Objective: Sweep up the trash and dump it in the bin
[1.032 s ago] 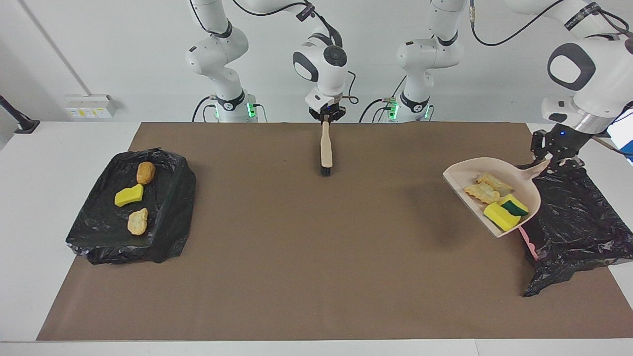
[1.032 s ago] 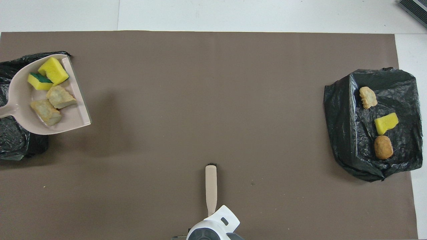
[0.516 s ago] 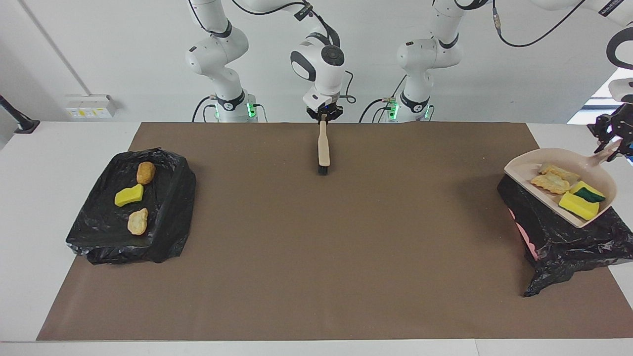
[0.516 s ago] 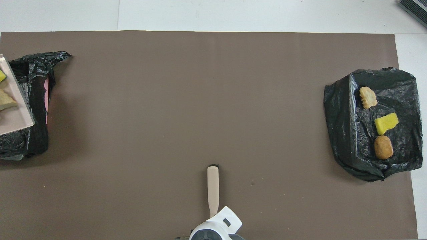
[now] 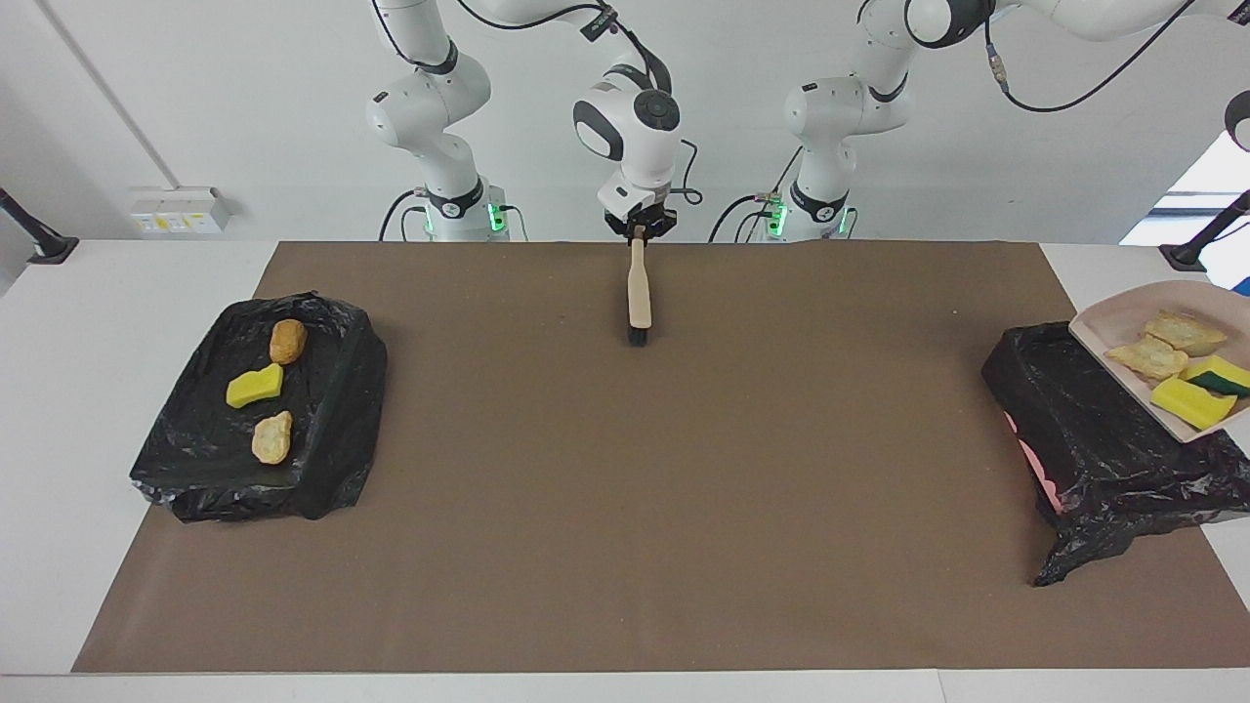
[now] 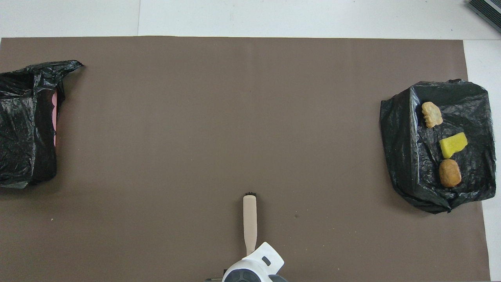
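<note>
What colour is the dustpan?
Pale pinkish beige dustpan; it shows best in the facing view.

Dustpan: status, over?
Right hand at beige-handled black-bristle brush. Left hand out of view; beige plastic dustpan, four foam-and-sponge scraps aboard, above black-bagged bin's edge, not yet dumped. Nothing between them.

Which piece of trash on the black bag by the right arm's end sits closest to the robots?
The golden-brown lump. The yellow sponge piece and the pale crumbly lump on that black bag lie farther from the robots.
</note>
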